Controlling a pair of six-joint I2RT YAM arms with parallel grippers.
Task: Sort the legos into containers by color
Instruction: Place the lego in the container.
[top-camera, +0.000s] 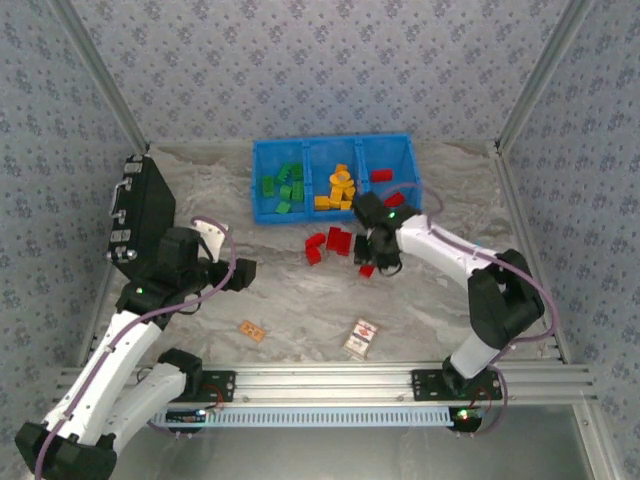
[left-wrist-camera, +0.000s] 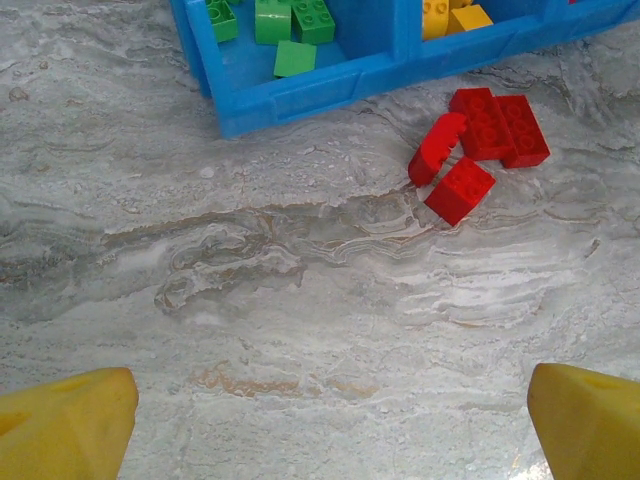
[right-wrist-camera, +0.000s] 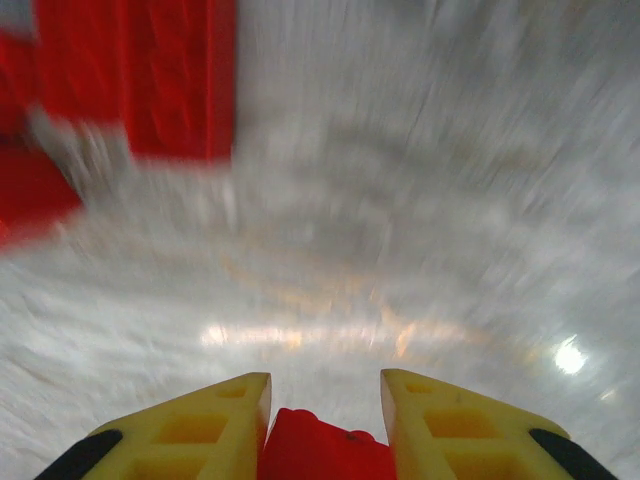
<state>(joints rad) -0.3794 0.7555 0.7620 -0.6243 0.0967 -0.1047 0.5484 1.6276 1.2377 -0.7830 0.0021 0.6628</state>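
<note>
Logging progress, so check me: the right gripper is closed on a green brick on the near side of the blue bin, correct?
Not green: the right gripper is closed on a red brick, as the right wrist view shows. The rest stands.

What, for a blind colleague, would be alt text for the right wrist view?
The right gripper is shut on a red brick between its yellow fingers. Beyond lies a blurred marbled table, with more red bricks at upper left.

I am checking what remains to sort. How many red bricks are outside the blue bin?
5. Four red bricks lie clustered on the table before the bin; the fifth brick is in the right pincer. Its arm may hide others.
</note>
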